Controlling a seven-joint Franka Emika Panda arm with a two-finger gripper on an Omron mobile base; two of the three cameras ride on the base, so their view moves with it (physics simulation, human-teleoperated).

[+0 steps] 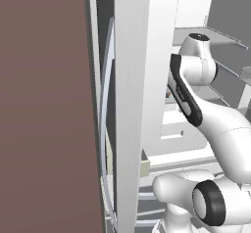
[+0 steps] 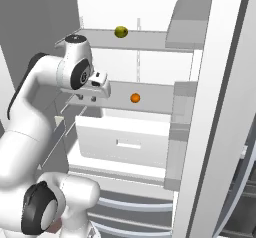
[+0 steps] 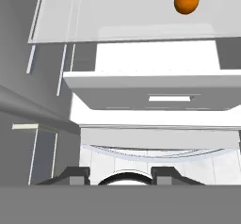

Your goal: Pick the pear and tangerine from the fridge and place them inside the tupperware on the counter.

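Gripper [image 2: 95, 93] is sitting open and empty at the shelf's left end. Tangerine [image 2: 135, 98] is resting at its 3 o'clock on the same shelf [image 2: 155, 96]; pear [image 2: 121, 31] is lying on the shelf above, at 1 o'clock. Risk: going in is likely knocking the tangerine rolling on that smooth shelf. Room is getting tight: drawer [image 2: 125, 139] below, fridge [image 2: 220, 107] door frame crowding the right.
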